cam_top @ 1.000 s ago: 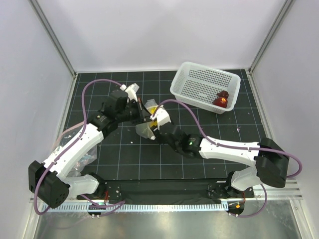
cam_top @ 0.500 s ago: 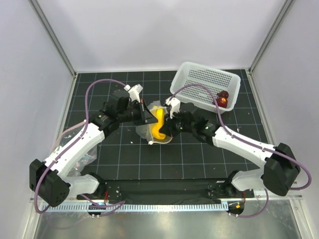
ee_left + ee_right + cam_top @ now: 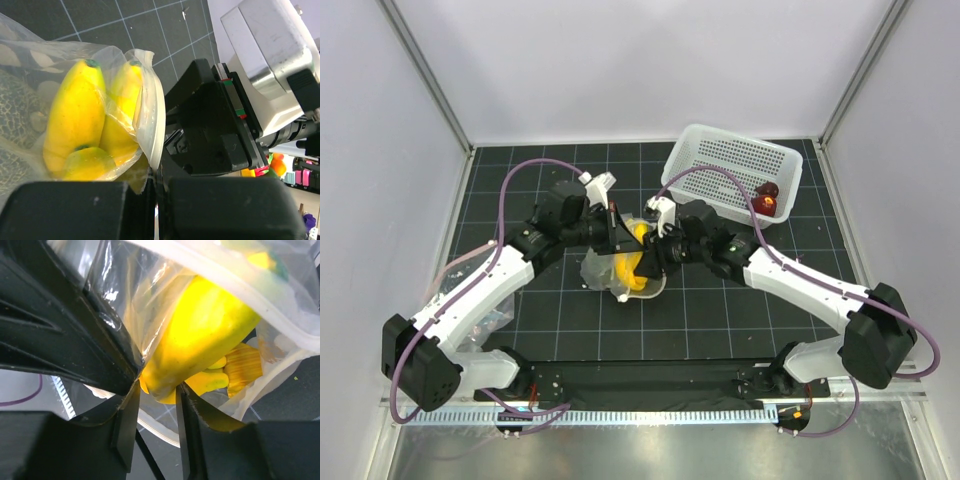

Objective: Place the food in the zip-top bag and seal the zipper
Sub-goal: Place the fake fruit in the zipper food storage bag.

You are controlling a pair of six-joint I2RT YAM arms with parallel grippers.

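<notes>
The clear zip-top bag (image 3: pixel 603 272) lies mid-table with its mouth facing right. My left gripper (image 3: pixel 613 231) is shut on the mouth edge, and the pale zipper strip (image 3: pixel 153 125) runs up from between its jaws (image 3: pixel 154 182). Inside the bag is the yellow banana (image 3: pixel 636 258), also in the left wrist view (image 3: pixel 75 125). My right gripper (image 3: pixel 658 247) is at the bag's mouth. Its fingertips (image 3: pixel 157 390) are partly open at the lower end of the banana (image 3: pixel 200 335). The dark-red fruits (image 3: pixel 763 200) lie in the basket.
The white perforated basket (image 3: pixel 720 165) stands at the back right. An orange-striped toy piece (image 3: pixel 242 367) lies in the bag beside the banana. Crumpled clear plastic (image 3: pixel 495 315) lies by the left arm. Grey walls enclose the black grid mat.
My right arm has risen slightly. The banana now shows inside the bag. My left gripper and the bag's mouth shifted slightly right.
</notes>
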